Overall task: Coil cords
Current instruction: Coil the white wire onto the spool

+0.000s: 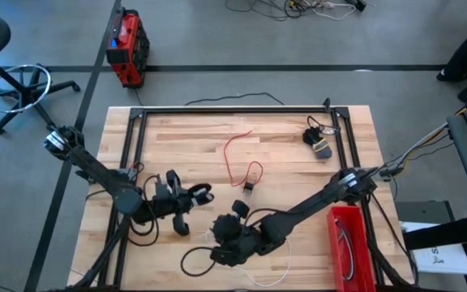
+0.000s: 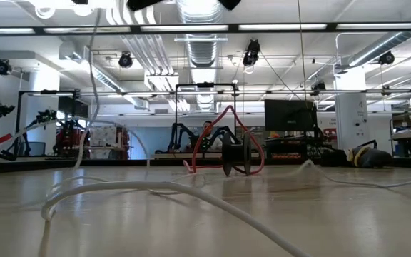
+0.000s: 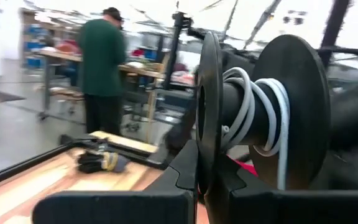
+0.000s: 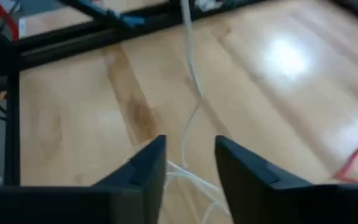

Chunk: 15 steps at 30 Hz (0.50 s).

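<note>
A black spool has several turns of the white cord wound on its core, and my left gripper is shut on it at the table's near left. My right gripper stands open beside it, near the front middle. The white cord runs beyond its fingers and lies slack on the table. The red cord with its small black spool lies mid-table in loose loops. A black cord bundle rests at the far right. My left gripper pinches one round flange of the spool at its edge between its two fingers. The spool's axle lies across the fingers, and the other flange stands free to the side. My right gripper has nothing between its open fingers; the white cord lies below them.
A black metal frame runs along the table's far and side edges. A red bin stands at the near right. A dark cable loop lies at the front edge. A person stands in the room beyond the table.
</note>
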{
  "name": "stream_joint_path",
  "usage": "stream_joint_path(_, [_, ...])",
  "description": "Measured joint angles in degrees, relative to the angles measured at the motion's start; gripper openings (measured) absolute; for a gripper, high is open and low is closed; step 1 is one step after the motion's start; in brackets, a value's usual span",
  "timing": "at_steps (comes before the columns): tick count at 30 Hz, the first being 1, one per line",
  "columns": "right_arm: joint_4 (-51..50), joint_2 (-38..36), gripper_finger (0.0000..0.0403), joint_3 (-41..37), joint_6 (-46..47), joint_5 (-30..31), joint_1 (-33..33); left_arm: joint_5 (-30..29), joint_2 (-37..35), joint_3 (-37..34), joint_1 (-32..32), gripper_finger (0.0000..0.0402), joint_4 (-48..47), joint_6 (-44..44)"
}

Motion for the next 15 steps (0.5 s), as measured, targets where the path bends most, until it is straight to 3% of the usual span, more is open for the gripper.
stream_joint_path(3, [0.83, -1.77, 0.0177, 0.09, -4.35, 5.48, 1.22, 2.72, -0.47, 0.02, -0.79, 0.0000, -1.58, 0.90])
stream_joint_path(7, [2.04, -4.96, 0.0203, 0.11, -9.62, 13.53, 3.37, 5.58, -0.65, 0.02, -1.90, 0.0000, -3.23, 3.42])
stream_joint_path(15, [7.77, -9.22, 0.0183, 0.20, -19.24, 13.18, 3.77, 7.41, -0.69, 0.02, -3.44, 0.0000, -7.28, 6.10])
